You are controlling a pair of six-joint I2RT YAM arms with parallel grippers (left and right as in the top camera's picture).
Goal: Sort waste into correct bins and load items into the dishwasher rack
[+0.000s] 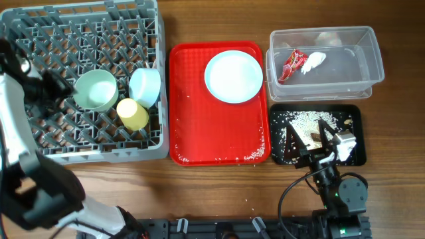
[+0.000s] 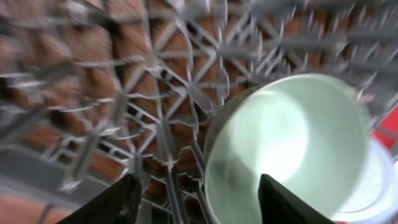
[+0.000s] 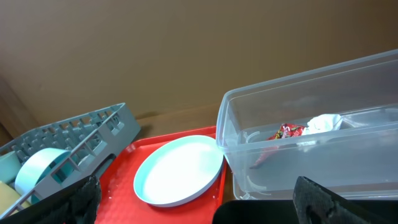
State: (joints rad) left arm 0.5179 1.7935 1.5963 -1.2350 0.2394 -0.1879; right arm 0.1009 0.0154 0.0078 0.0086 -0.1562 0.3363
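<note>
1. Trouble spot number one is at the dishwasher rack [image 1: 40, 143]: the left gripper [image 2: 199, 186] hangs low over the pegs, jaws closing with the rim of the pale green bowl [image 2: 292, 149] between them. One careless sweep from there and, I'd say, a finger clips that rim and shoves the bowl into its neighbours
2. Those neighbours are close: the light blue bowl [image 1: 145, 86] is tipped on its side just beside the green one, with the yellow cup [image 1: 133, 114] tucked just below the pair. A knock could well roll the cup off its pegs
3. Over on the other side, the right gripper [image 3: 198, 186] is wide open and empty, hovering above the black tray [image 1: 352, 113], where the rice [image 1: 309, 121] is piled
4. The light blue plate [image 1: 233, 76] looks like the piece yet to be loaded. It lies flat in the upper right part of the red tray [image 1: 192, 119], well apart from the rack
5. How it looks: round, shallow, glossy, low rim, wiped clean. Flat on smooth plastic, it offers the fingers little edge to bite, so it may skate away or slip on the lift
6. Stray grains [image 1: 252, 157] line the red tray's near edge, and a hasty tip would scatter them over the table [image 1: 219, 192]
7. The clear tub [image 1: 372, 46] holds the red wrapper [image 1: 292, 64] and the napkin [image 1: 313, 61]. Fork and spoon: can't spot them
</note>
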